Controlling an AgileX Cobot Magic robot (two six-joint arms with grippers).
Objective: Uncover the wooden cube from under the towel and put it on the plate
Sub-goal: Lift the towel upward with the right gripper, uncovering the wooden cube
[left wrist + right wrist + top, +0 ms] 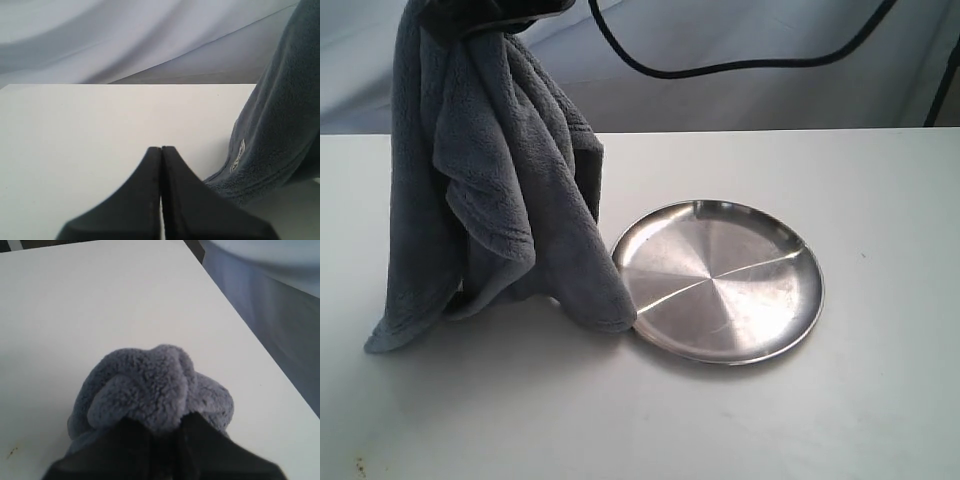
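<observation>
The dark grey towel hangs lifted in a tall drape at the left, its lower edges still resting on the table. My right gripper holds its top at the upper edge of the exterior view. In the right wrist view the right gripper is shut on a bunched fold of the towel. The steel plate lies to the right, bare, with a towel corner touching its left rim. My left gripper is shut on nothing, with the towel and its white label beside it. The wooden cube is hidden.
The white table runs to a far edge with pale draped fabric behind it. A black cable loops above the back of the table.
</observation>
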